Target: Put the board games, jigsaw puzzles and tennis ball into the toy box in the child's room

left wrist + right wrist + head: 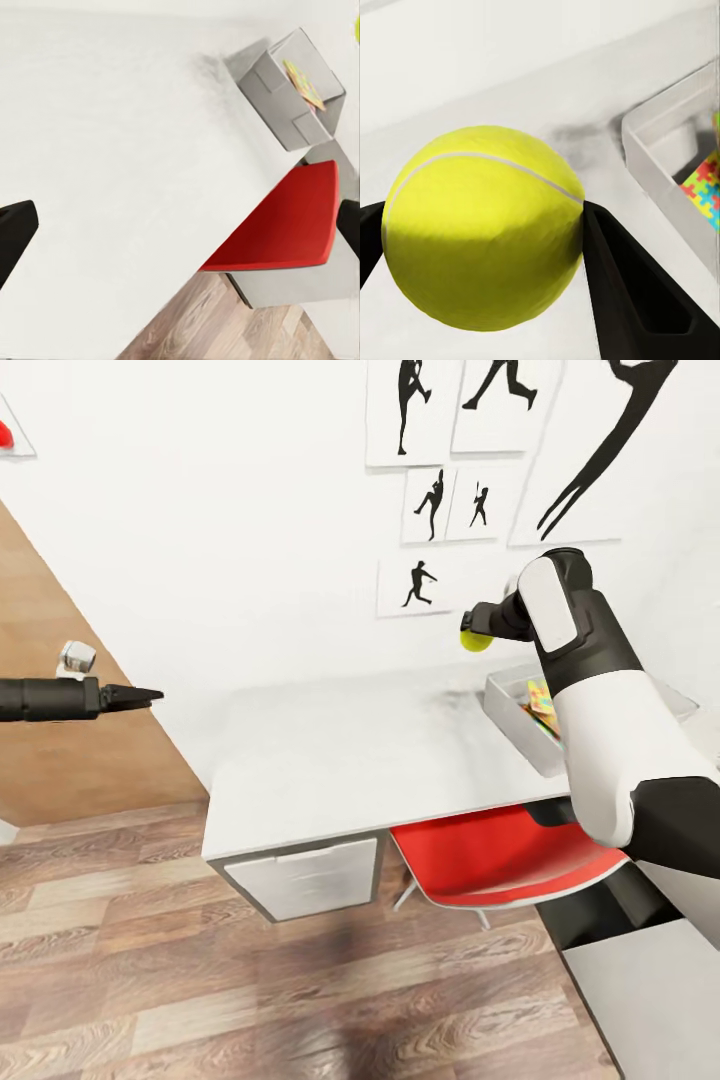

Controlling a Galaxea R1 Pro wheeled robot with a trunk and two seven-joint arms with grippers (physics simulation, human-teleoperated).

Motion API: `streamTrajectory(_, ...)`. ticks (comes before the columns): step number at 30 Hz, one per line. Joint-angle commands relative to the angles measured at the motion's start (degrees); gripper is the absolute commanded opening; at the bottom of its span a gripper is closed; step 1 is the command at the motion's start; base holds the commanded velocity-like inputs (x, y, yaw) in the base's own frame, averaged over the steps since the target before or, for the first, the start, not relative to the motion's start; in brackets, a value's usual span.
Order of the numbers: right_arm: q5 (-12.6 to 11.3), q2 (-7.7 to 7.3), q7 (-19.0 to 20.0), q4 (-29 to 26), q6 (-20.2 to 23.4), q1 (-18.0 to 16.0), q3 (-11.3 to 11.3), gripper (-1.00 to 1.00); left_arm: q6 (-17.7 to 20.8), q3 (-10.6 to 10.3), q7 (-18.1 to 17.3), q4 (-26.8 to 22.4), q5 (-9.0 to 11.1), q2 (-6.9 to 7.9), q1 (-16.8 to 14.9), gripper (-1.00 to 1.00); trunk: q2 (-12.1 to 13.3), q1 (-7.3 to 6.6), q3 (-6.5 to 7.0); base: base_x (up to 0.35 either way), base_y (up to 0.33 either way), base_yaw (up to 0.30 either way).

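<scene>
My right gripper [478, 628] is shut on the yellow-green tennis ball [475, 639], holding it in the air above the table [340, 750], just left of the toy box [507, 712]. In the right wrist view the tennis ball [484, 225] sits between both black fingers [630, 292]. The toy box [660, 176] is a grey tray holding a jigsaw puzzle [543, 705] of bright pieces, also seen in the left wrist view as puzzle [304, 82] in the toy box [274, 94]. My left gripper [150, 696] hangs open off the table's left end. The board games and the bed are out of view.
A red chair [500, 855] is tucked under the table beside a grey drawer unit [300, 875]. Black silhouette posters [440, 505] hang on the white wall behind. Wood floor [300, 1000] spreads in front, and a grey surface [660, 990] lies at the lower right.
</scene>
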Motion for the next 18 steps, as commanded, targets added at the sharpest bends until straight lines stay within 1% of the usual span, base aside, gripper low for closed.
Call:
streamTrajectory(1,-0.75,-0.07,-0.81,-0.01,0.09,-0.06,0.26,-1.0,0.58,0.07,-0.53,0.77,-0.78,-0.66,-0.62,1.0,-0.1,0.03,0.0,0.0,0.0,-0.113)
streamTrajectory(2,-0.75,-0.07,-0.81,-0.01,0.09,-0.06,0.26,-1.0,0.58,0.06,-0.53,2.27,-1.26,-2.0,-1.87,1.0,-0.1,0.03,0.1,0.0,0.0,-0.113)
streamTrajectory(3,-0.75,-0.07,-0.81,-0.01,0.09,-0.06,0.25,-1.0,0.58,0.06,-0.53,2.99,-1.58,-2.71,-2.54,1.0,-0.1,0.03,0.19,0.0,0.0,-0.113)
streamTrajectory(4,-0.75,-0.07,-0.81,-0.01,0.09,-0.06,0.26,-1.0,0.58,0.03,-0.53,4.33,-2.46,-4.18,-3.83,1.0,-0.1,0.03,0.29,0.0,0.0,-0.113)
streamTrajectory(6,-0.75,-0.07,-0.81,-0.01,0.09,-0.06,0.26,-1.0,0.58,0.04,-0.53,6.9,-5.28,-7.33,-6.1,1.0,-0.1,0.03,0.48,0.0,0.0,-0.113)
streamTrajectory(7,-0.75,-0.07,-0.81,-0.01,0.09,-0.06,0.27,-1.0,0.58,0.04,-0.53,7.56,-6.15,-8.17,-6.58,1.0,-0.1,0.03,0.57,0.0,0.0,-0.113)
streamTrajectory(8,-0.75,-0.07,-0.81,0.01,0.09,-0.03,0.28,-1.0,0.58,0.06,-0.53,9.51,-8.88,-10.83,-7.94,1.0,-0.1,0.03,0.67,0.0,0.0,-0.113)
streamTrajectory(9,-0.75,-0.07,-0.81,0.11,0.09,-0.03,0.29,-1.0,0.58,0.08,-0.53,10.86,-10.62,-12.67,-8.9,1.0,-0.1,0.03,0.76,0.0,0.0,-0.113)
streamTrajectory(10,-0.75,-0.07,-0.81,0.19,0.09,-0.02,0.29,-1.0,0.58,0.09,-0.53,11.51,-11.41,-13.6,-9.36,1.0,-0.1,0.03,0.86,0.0,0.0,-0.113)
streamTrajectory(11,-0.75,-0.07,-0.81,0.39,0.09,0.0,0.29,-1.0,0.58,0.11,-0.53,12.88,-12.76,-15.46,-10.16,1.0,-0.1,0.03,0.95,0.0,0.0,-0.113)
streamTrajectory(12,-0.75,-0.07,-0.81,0.48,0.09,0.0,0.29,-1.0,0.58,0.11,-0.53,13.54,-13.29,-16.42,-10.47,1.0,-0.1,0.03,1.05,0.0,0.0,-0.113)
streamTrajectory(13,-0.75,-0.07,-0.81,0.62,0.09,0.01,0.29,-1.0,0.58,0.12,-0.53,14.78,-14.1,-18.32,-10.93,1.0,-0.1,0.03,1.14,0.0,0.0,-0.113)
streamTrajectory(14,-0.75,-0.07,-0.81,0.67,0.09,0.03,0.29,-1.0,0.58,0.12,-0.53,15.35,-14.4,-19.26,-11.09,1.0,-0.1,0.03,1.24,0.0,0.0,-0.113)
streamTrajectory(16,-0.75,-0.07,-0.81,0.8,0.09,0.19,0.3,-1.0,0.58,0.16,-0.53,17.01,-15.12,-22.64,-11.47,1.0,-0.1,0.03,1.43,0.0,0.0,-0.113)
streamTrajectory(17,-0.75,-0.1,-0.81,0.84,0.09,0.35,0.3,-1.0,0.58,0.16,-0.53,17.43,-15.3,-23.92,-11.57,1.0,-0.1,0.03,1.53,0.0,0.0,-0.113)
streamTrajectory(18,-0.75,-0.11,-0.81,0.86,0.09,0.45,0.28,-1.0,0.58,0.16,-0.53,17.58,-15.37,-24.45,-11.6,1.0,-0.1,0.03,1.62,0.0,0.0,-0.113)
